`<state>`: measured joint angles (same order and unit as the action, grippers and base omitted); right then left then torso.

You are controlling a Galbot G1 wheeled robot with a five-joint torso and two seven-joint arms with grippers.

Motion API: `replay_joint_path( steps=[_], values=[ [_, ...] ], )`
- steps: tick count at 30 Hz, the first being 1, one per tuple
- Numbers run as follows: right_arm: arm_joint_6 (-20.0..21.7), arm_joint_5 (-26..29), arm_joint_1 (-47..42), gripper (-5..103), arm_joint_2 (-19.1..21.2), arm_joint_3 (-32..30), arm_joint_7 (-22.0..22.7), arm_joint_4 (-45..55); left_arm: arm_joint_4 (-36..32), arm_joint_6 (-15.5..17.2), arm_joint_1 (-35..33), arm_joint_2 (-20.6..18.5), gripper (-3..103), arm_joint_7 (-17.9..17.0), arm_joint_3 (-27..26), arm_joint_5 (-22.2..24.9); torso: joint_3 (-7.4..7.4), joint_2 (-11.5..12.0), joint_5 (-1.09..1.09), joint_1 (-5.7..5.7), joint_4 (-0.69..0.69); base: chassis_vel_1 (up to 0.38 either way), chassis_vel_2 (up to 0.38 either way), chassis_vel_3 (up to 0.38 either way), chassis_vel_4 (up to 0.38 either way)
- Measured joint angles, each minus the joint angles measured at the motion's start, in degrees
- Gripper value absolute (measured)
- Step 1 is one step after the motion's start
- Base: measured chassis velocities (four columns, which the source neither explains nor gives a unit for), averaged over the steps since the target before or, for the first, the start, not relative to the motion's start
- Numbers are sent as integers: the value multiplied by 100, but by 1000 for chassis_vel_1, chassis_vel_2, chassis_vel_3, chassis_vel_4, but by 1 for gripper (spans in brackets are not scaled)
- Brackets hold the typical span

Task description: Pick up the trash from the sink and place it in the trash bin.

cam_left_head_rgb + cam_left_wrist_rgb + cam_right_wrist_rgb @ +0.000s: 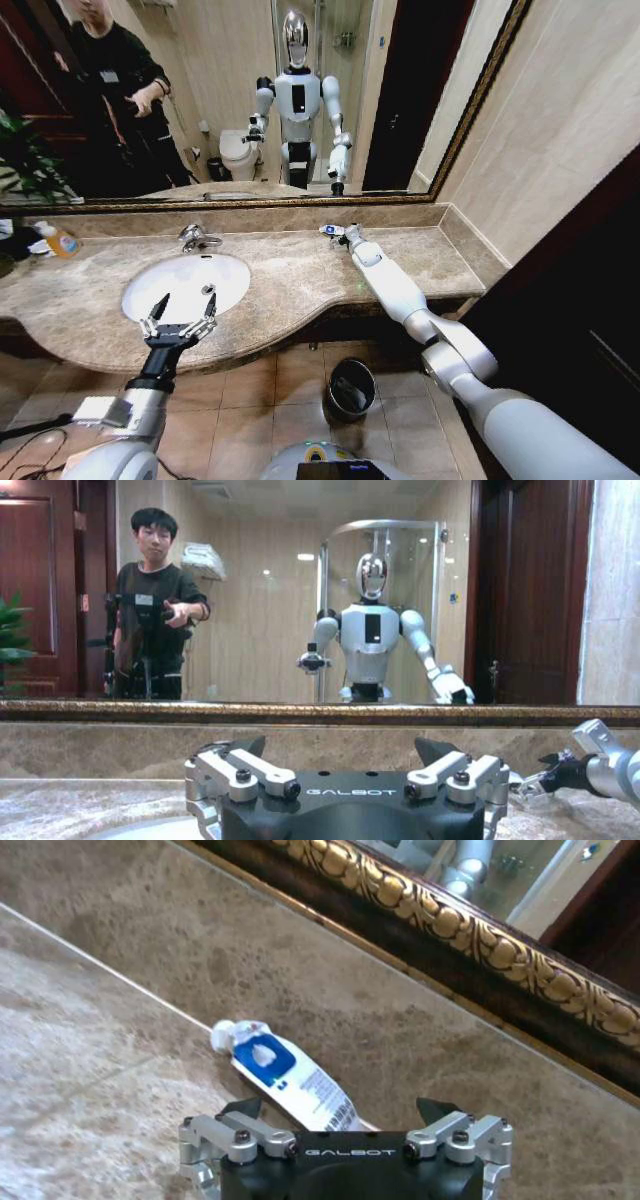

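Your right gripper was stretched out to the far side of the countertop, close to the backsplash beneath the mirror, its jaws parted around the white-and-blue tube lying flat on the marble; from the wrist view you could not tell whether the fingertips touched it, and nothing was yet clenched. The tube's capped end pointed away from the gripper, its barcoded end ran under the gripper body. Your left gripper hovered over the near rim of the sink, fingers spread wide and holding nothing. The basin was a white oval set in the left part of the countertop, with the chrome faucet on its far side. The orange-labelled bottle stood at the far left of the counter, well apart from both grippers. The trash bin, black and round, sat on the tiled floor below the counter's near edge, between your two arms. The mirror reflected the robot.
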<state>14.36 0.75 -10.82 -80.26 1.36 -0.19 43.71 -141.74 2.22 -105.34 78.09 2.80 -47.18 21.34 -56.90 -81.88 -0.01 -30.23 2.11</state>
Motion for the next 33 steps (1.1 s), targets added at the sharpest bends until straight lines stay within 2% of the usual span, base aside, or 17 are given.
replay_joint_path(
  steps=[14,17,18,22,23,26,28,29,30,32,33],
  values=[
    [-146,-440,116,101,-200,-240,205,-420,0,0,0,0,100,0,0,0,0,0,0,0,0,0,0,0,0],
    [-183,-508,123,92,-246,-286,251,-504,0,0,0,0,100,0,0,0,0,0,0,0,0,0,0,0,0],
    [-183,-508,123,92,-246,-286,251,-504,0,0,0,0,100,0,0,0,0,0,0,0,0,0,0,0,0],
    [-228,-510,124,77,-287,-336,298,-567,0,0,0,0,100,0,0,0,0,0,1,0,1,0,0,0,0],
    [-228,-510,124,77,-287,-336,298,-567,0,0,0,0,100,0,0,0,0,0,1,0,1,0,0,0,0],
    [-252,-495,123,61,-281,-353,289,-571,0,0,0,0,100,0,0,0,0,0,1,0,0,0,0,0,0],
    [-255,-491,122,61,-279,-354,282,-571,0,0,0,0,100,0,0,0,0,0,1,0,0,0,0,0,0],
    [-261,-475,116,56,-268,-361,255,-571,0,0,0,0,100,0,0,0,0,0,1,0,0,0,0,0,0],
    [-267,-457,108,44,-261,-365,236,-570,0,0,0,0,100,0,0,0,0,0,0,0,0,0,0,0,0],
    [-271,-443,103,44,-259,-369,226,-567,0,0,0,0,100,0,0,0,0,0,0,0,0,0,0,0,0],
    [-273,-419,94,39,-257,-376,204,-564,0,0,0,0,100,0,0,0,0,0,1,0,0,0,0,0,0]
  ],
)
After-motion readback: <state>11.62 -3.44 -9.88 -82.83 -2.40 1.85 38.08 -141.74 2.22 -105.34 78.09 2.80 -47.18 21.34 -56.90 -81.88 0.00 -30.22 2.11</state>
